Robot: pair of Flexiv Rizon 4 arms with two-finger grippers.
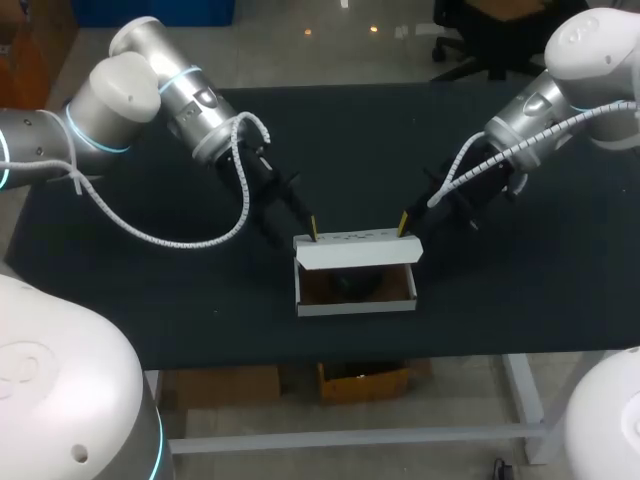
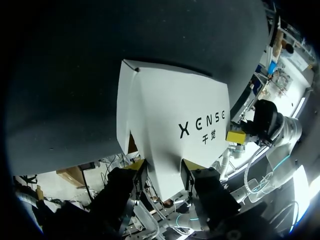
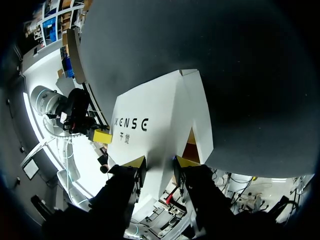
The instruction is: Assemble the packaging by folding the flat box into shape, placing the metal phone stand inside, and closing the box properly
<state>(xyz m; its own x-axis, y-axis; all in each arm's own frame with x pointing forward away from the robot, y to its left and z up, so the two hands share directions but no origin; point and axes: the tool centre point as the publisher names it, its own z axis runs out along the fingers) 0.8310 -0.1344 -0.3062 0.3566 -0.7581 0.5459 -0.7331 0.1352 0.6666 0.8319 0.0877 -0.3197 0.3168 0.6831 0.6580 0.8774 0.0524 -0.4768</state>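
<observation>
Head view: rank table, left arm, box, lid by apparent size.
1. table, spans most of the view
2. left arm, though it sits nearer the camera, which inflates it
3. box
4. lid, the box's own raised flap, so smaller than the whole box

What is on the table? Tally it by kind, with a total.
white box: 1
dark item inside the box, likely the phone stand: 1
grippers at the box lid: 2 (left gripper, right gripper)
Total: 4
</observation>
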